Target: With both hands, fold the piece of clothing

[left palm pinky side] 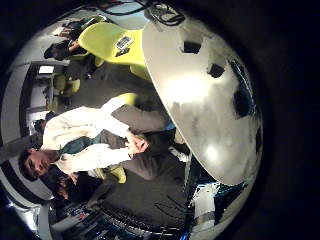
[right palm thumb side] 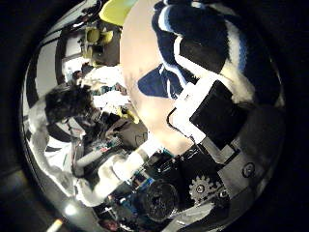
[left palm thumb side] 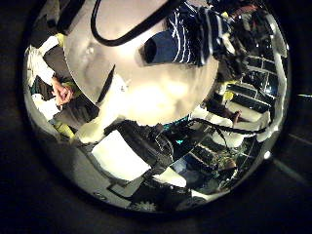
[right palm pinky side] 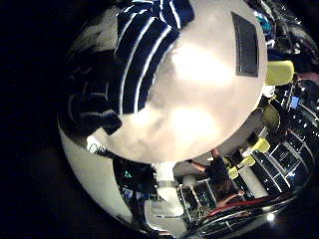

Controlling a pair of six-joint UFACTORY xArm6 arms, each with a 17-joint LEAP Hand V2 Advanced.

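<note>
The right hand [right palm thumb side: 208, 111], blocky black and white parts, hangs close over the striped clothing [right palm pinky side: 135, 60]; whether its fingers are spread or curled cannot be told. The clothing lies rumpled, soft and banded on the smooth, pale round tabletop [right palm pinky side: 194, 119], near its edge.

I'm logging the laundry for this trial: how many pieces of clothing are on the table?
1: a navy and white striped garment, lying bunched on the round white table. No outside view is given, so another piece could lie out of sight.
</note>
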